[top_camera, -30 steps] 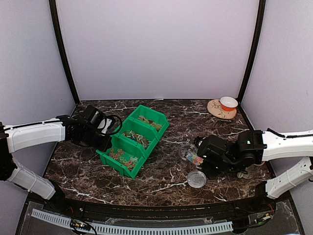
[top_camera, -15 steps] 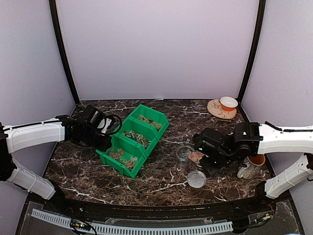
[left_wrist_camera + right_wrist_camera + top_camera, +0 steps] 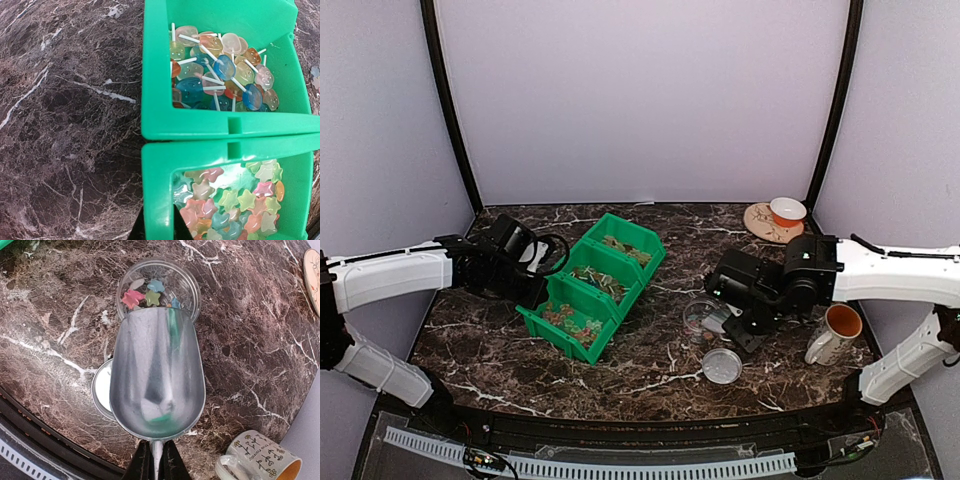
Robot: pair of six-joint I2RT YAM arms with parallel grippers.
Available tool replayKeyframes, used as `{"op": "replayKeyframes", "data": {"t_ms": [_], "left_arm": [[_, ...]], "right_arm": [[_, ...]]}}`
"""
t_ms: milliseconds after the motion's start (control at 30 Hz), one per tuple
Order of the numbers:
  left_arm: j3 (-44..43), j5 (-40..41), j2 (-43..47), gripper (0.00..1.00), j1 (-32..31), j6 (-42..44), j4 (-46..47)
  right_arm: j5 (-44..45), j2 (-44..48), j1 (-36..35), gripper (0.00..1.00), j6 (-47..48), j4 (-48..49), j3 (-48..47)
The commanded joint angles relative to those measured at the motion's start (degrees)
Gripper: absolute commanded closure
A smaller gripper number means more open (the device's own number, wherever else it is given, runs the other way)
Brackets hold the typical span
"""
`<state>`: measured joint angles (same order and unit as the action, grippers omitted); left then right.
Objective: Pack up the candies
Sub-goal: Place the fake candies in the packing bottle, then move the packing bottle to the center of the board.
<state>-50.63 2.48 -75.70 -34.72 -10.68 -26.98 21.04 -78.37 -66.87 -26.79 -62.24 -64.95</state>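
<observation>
The worry is a spill. The right claw [image 3: 156, 462] has a metal scoop [image 3: 157, 375] tipped toward the small clear jar [image 3: 192, 290] straight ahead of it. The scoop's mouth is nearly as wide as the jar's opening, so anything sliding off at an angle would likely skip over the rim onto the counter [image 3: 60, 315]. The jar looks light, too. The scoop's lip sits right at its near edge, and a push forward could shove it along or tip it, losing the few star-shaped candies [image 3: 145, 297] lying inside. The lid [image 3: 102, 390] lies flat just to the left of the scoop, partly tucked beneath it, where a dropping scoop could clip it. A mug [image 3: 255, 460] stands near on the claw's right, out of the way unless the arm swings wide.

The right claw is pinched tight on the scoop's thin handle, fingers on either side of it. The bowl looks bare apart from a greenish smear that may only be a reflection.

The left claw [image 3: 525, 275] is closed down almost fully, sitting against the near end of the green bins [image 3: 200, 132]. I cannot tell whether it is nipping the rim. Just ahead of it, more star candies [image 3: 235, 200] fill one bin and lollipops [image 3: 220, 65] the next.
</observation>
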Motion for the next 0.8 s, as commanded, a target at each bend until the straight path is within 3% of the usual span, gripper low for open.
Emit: {"op": "replayKeyframes", "data": {"t_ms": [0,433,767], "left_arm": [[-2.74,-1.23,4.25,1.0,-0.17,-0.54,7.6],[-2.79,-1.34,4.68,1.0,-0.17,-0.6,7.65],[-2.76,-1.49,5.12,1.0,-0.17,-0.81,7.66]], "right_arm": [[-0.98,-2.32,0.6,1.0,2.84,-3.49,-4.2],[-3.63,-8.03,2.46,1.0,6.3,-5.97,-9.5],[-3.28,-13.8,3.23,1.0,8.55,-2.44,-13.23]]}}
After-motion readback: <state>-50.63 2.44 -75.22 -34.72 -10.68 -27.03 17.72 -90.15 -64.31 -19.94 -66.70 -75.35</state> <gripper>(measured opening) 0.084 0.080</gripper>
